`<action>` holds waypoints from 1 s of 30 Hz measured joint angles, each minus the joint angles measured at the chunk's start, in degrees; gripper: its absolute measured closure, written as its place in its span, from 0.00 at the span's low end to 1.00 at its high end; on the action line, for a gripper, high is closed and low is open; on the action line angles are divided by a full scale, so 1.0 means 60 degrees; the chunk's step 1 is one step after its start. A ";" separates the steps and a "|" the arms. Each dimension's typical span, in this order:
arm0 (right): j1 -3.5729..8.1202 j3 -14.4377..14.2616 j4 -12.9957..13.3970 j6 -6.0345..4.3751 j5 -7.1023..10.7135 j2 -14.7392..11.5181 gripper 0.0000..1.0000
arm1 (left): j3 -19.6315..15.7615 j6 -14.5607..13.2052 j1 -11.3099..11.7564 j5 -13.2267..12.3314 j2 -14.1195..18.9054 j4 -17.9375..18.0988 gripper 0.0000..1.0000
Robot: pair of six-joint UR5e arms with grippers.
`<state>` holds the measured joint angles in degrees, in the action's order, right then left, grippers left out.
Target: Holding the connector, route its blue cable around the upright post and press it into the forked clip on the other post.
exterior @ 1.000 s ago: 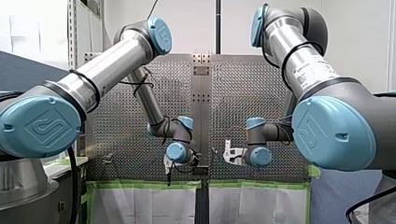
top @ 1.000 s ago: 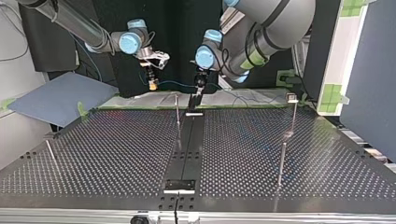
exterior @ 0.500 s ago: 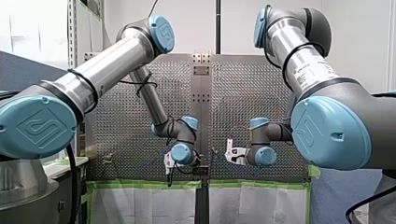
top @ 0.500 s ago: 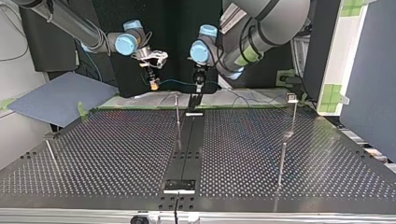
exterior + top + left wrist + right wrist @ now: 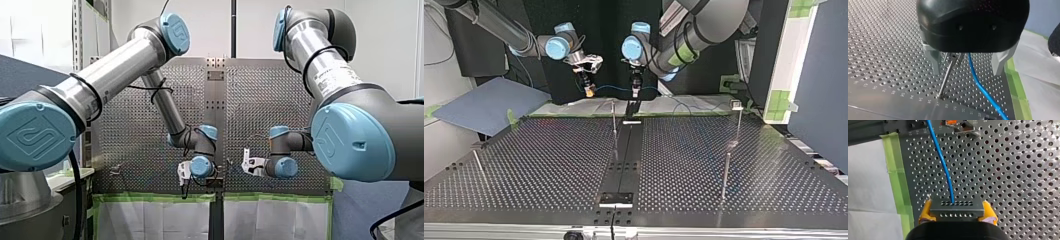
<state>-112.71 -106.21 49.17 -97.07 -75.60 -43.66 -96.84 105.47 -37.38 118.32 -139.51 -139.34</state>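
Perforated steel table (image 5: 724, 150) fills the top view's lower frame. At its upper left, my right gripper (image 5: 956, 213), yellow-padded, clamps the dark grey rectangular connector (image 5: 956, 206); its thin blue cable (image 5: 941, 162) runs to my left gripper (image 5: 965, 62), released, fingers (image 5: 932, 60) astride a slim metal upright post (image 5: 945, 80). I judge the cable should be kept taut and low while wrapping the post.

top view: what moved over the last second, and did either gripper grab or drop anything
My left arm's wrist swung toward the top view's left and up a little, carrying my left gripper slightly that way. My right gripper barely shifted. Nothing was visibly grabbed or released: the right stays shut on the connector, and the blue cable still runs from it. The upright post has not moved.
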 joint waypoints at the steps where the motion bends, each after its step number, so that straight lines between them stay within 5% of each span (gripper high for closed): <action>1: 0.0010 -0.0001 0.0009 -0.0010 0.0017 -0.0001 1.00 | 0.0000 -0.0015 -0.0027 0.0101 0.0000 0.0003 0.00; 6: 0.0028 -0.0001 0.0020 -0.0023 0.0040 0.0000 1.00 | 0.0000 -0.0089 -0.0133 0.0509 0.0000 0.0058 0.00; 7: 0.0028 -0.0001 0.0017 -0.0023 0.0043 0.0000 1.00 | 0.0000 -0.0134 -0.0157 0.0617 0.0000 0.0112 0.06; 8: 0.0029 -0.0001 0.0012 -0.0021 0.0043 0.0001 1.00 | 0.0000 -0.0172 -0.0173 0.0703 0.0000 0.0163 0.27; 9: 0.0030 -0.0001 0.0007 -0.0019 0.0043 0.0000 1.00 | 0.0000 -0.0209 -0.0188 0.0790 0.0000 0.0214 0.27; 10: 0.0029 -0.0002 -0.0001 -0.0017 0.0044 0.0000 1.00 | 0.0000 -0.0258 -0.0207 0.0898 0.0000 0.0271 0.39; 12: 0.0029 -0.0003 -0.0020 -0.0009 0.0044 0.0000 1.00 | 0.0000 -0.0313 -0.0228 0.1054 0.0000 0.0332 0.39; 13: 0.0029 -0.0002 -0.0030 -0.0005 0.0044 0.0000 1.00 | 0.0000 -0.0341 -0.0244 0.1137 0.0000 0.0356 0.60; 20: 0.0010 -0.0004 -0.0055 0.0001 0.0044 0.0001 1.00 | 0.0000 -0.0406 -0.0298 0.1116 0.0000 0.0396 0.82; 30: 0.0008 -0.0003 -0.0063 -0.0019 0.0045 0.0001 1.00 | 0.0000 -0.0417 -0.0334 0.1060 0.0000 0.0399 0.82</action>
<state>-112.67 -106.23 48.79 -97.19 -75.33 -43.65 -96.83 102.97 -39.39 124.68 -139.51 -136.94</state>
